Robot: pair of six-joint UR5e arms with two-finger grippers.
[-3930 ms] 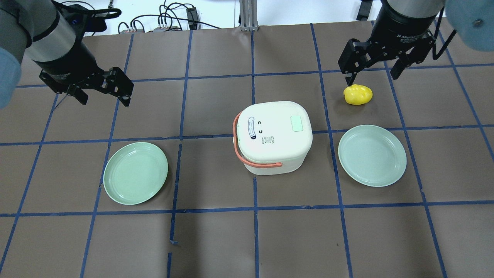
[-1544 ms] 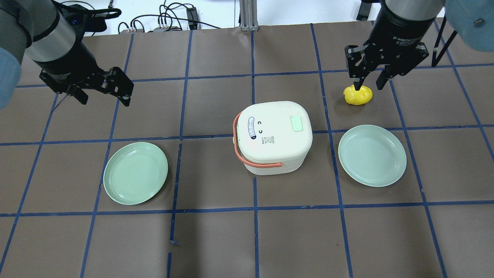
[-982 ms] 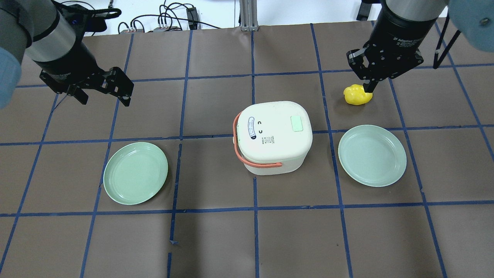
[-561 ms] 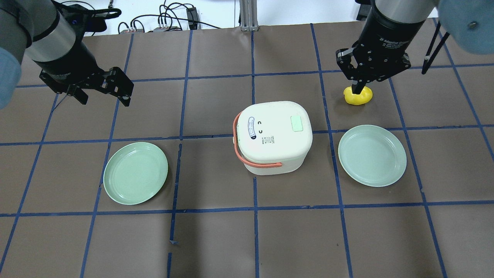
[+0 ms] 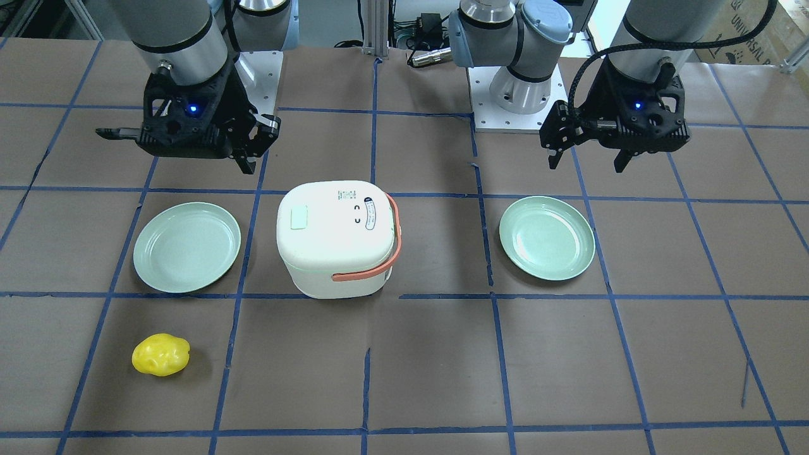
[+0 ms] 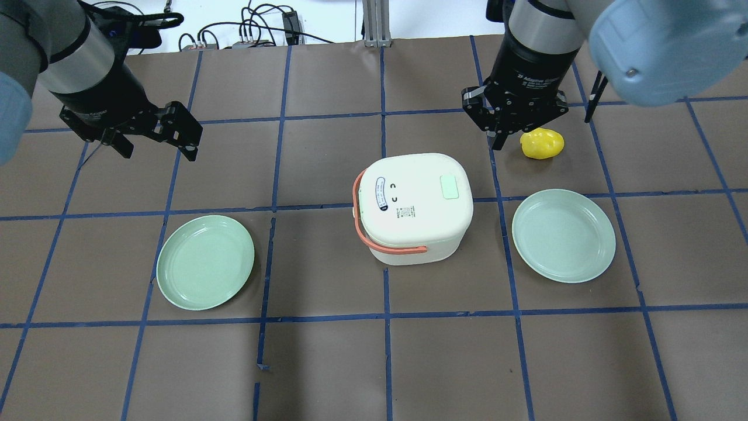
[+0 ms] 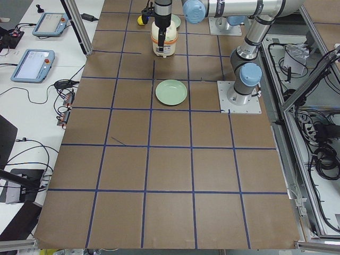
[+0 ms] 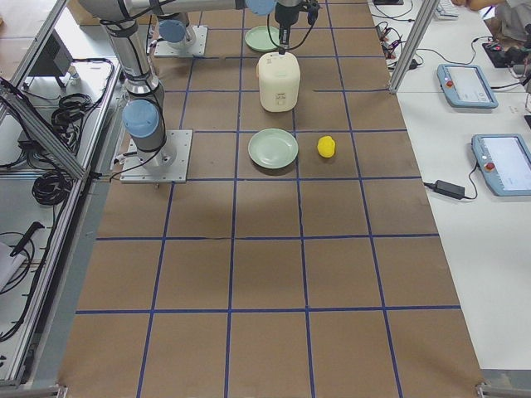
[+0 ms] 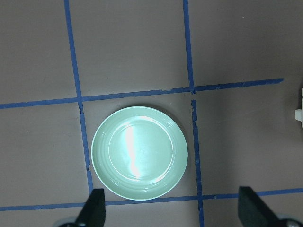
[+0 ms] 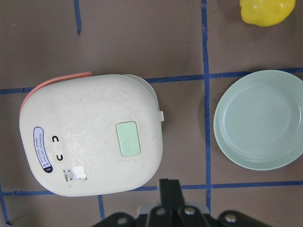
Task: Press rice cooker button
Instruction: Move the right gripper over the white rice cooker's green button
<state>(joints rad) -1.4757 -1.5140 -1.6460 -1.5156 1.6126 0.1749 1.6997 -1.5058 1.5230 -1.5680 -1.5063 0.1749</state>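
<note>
right gripper closing in above the cooker's button

the right gripper (image 6: 498,140) is hanging with its two fingers pressed together on nothing, which is giving it one narrow tip, a sensible shape for poking a small key. it is riding high and pointing down. the overhead view is placing it past the far right corner of the rice cooker (image 6: 412,207) and the front view is placing it on the robot's side, so it is probably somewhere over the lid.

the button (image 10: 128,138), a pale green rectangle, is sitting on the right part of the lid, and the wrist camera is looking straight down on it. the tip is not touching it yet. the next move is likely calling for lining up and then a gentle drop.

the cooker is standing mid-table. the yellow toy (image 6: 542,144) is lying beyond its right corner.

the left gripper (image 6: 158,149) is hanging spread wide and empty above the left plate (image 6: 204,262), well apart from the cooker and probably out of the way on purpose.
</note>
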